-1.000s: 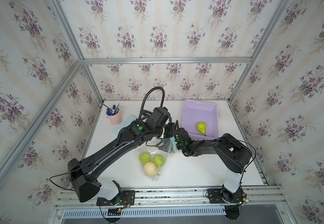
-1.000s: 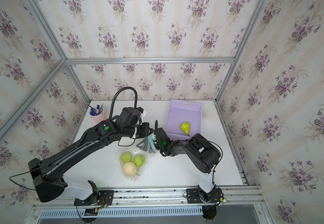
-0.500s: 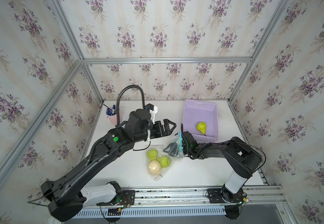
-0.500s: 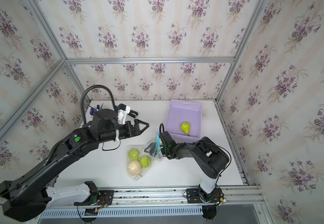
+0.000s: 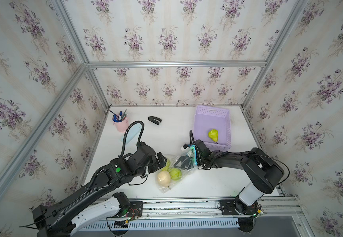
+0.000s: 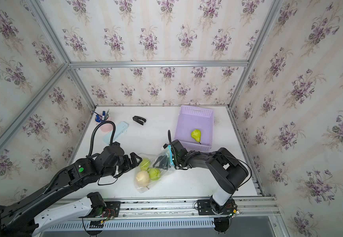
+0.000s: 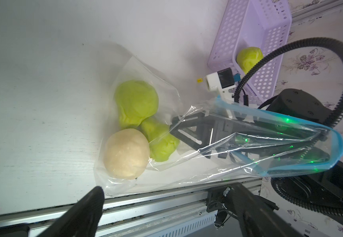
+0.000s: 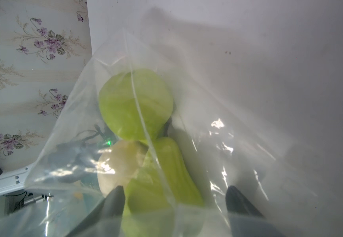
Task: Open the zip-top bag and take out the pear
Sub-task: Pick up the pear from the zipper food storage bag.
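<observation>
The clear zip-top bag [image 5: 165, 187] [image 6: 144, 187] lies on the white table near the front, its light-blue zip strip [image 7: 338, 143] open. Inside are two green pears [image 7: 136, 100] [image 7: 162, 143] and a cream-coloured one [image 7: 126, 153]. My right gripper [image 5: 181, 165] [image 8: 174, 191] reaches in through the mouth, fingers wide apart. A green pear [image 8: 166, 174] lies between them, close to one finger and not clamped. My left gripper [image 5: 163, 161] [image 7: 165, 189] stands open and empty, just left of the bag.
A purple basket [image 5: 211, 115] at the back right holds a yellow-green pear [image 5: 213, 134]. A pink pen cup [image 5: 119, 123], a light-blue case [image 5: 131, 134] and a black stapler [image 5: 154, 120] sit at the back left. The metal front rail [image 7: 146, 205] runs close to the bag.
My left gripper let go of the bag's mouth, opened, drew back and came down beside the bag. The right gripper's jaws spread wider inside the bag.
</observation>
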Controlling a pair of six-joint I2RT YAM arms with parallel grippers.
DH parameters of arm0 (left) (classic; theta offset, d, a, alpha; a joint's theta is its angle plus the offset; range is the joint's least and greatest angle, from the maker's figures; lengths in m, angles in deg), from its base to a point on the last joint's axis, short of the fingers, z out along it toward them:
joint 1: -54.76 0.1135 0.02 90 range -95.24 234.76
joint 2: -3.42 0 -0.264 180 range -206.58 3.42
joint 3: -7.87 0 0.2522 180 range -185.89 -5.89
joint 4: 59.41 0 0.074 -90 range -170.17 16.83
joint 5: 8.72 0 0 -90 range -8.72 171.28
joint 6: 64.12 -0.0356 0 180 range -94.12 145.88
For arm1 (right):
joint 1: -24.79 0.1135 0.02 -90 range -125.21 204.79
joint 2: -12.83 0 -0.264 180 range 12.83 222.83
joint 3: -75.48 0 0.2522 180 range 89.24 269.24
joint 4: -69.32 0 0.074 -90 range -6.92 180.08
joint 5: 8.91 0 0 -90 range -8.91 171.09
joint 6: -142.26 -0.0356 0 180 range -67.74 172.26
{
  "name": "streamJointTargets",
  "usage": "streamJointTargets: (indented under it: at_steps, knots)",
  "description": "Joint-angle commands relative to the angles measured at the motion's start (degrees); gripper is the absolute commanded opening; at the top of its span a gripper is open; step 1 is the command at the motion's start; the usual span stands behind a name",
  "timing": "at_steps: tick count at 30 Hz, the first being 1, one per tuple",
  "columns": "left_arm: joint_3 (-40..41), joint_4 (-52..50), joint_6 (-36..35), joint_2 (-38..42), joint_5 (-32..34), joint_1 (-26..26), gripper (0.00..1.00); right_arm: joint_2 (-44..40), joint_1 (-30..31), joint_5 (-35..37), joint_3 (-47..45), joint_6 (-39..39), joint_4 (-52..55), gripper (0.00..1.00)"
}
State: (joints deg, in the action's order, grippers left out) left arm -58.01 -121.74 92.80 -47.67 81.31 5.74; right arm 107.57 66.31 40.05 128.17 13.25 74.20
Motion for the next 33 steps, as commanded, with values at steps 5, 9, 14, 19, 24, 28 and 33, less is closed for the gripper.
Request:
streamJointTargets:
  at_steps: [5, 9, 14, 19, 24, 28, 33]
  knots:
    - [7.1, 5.3, 5.7, -4.0, -1.5, -3.9, 0.98, -0.2, 1.2, -5.7, -1.9, 4.8, 0.0, 0.86]
    - [9.7, 6.0, 7.5, -3.2, -0.6, -4.6, 0.96, 0.8, 2.3, -8.1, -1.9, 5.8, -1.3, 0.91]
    - [12.4, 9.1, 9.5, -4.1, 0.2, -5.6, 0.96, 2.7, 4.1, -11.4, -2.2, 6.2, -3.9, 0.93]
    - [13.0, 10.6, 9.4, -6.2, 0.9, -5.7, 0.96, 4.1, 4.1, -11.0, -1.3, 7.0, -2.2, 0.86]
    - [15.7, 10.0, 10.8, -4.4, 3.3, -5.4, 0.94, 3.5, 3.2, -8.1, 2.3, 9.1, 4.5, 0.67]
    - [17.1, 9.5, 10.9, -3.8, 4.0, -4.9, 0.92, 0.5, 1.0, -7.2, 5.2, 10.0, 9.9, 0.62]
    - [17.8, 11.8, 10.8, -5.6, 4.4, -4.5, 0.92, -3.7, -3.7, -6.8, 8.5, 13.4, 19.9, 0.62]
